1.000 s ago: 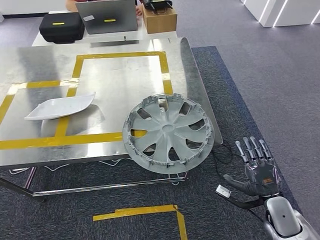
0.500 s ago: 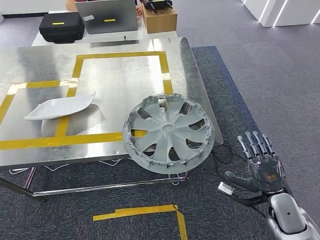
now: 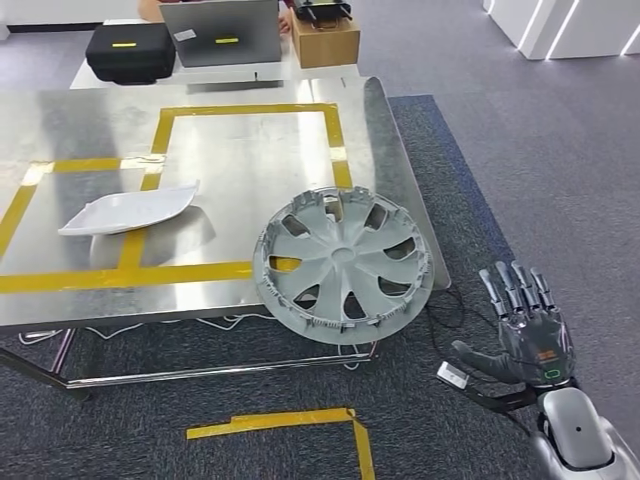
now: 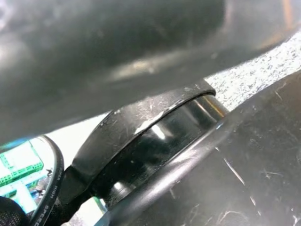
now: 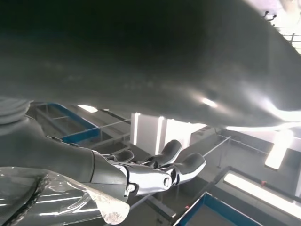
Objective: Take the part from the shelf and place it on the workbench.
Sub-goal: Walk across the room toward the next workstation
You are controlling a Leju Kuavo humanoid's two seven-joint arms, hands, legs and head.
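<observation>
Overhanging workbench (image 3: 226, 160) edge: hubcap (image 3: 343, 265), underside hidden.

Grey-blue carpet (image 3: 528, 150) with yellow floor tape (image 3: 302, 422), white desk (image 3: 226, 72) beyond, white panels (image 3: 558, 20) far right.

The broad sheet-metal bench (image 3: 226, 160) looks brushed and semi-glossy, with glossy yellow tape lines (image 3: 121, 275) across it. The round grey plastic wheel cover (image 3: 344, 265) is matt — the curved white plastic panel (image 3: 128, 212) smooth and shinier. The grey-blue carpet floor (image 3: 528, 160) looks rough. The right hand (image 3: 528, 335) has dark fingers with polished metal links.
</observation>
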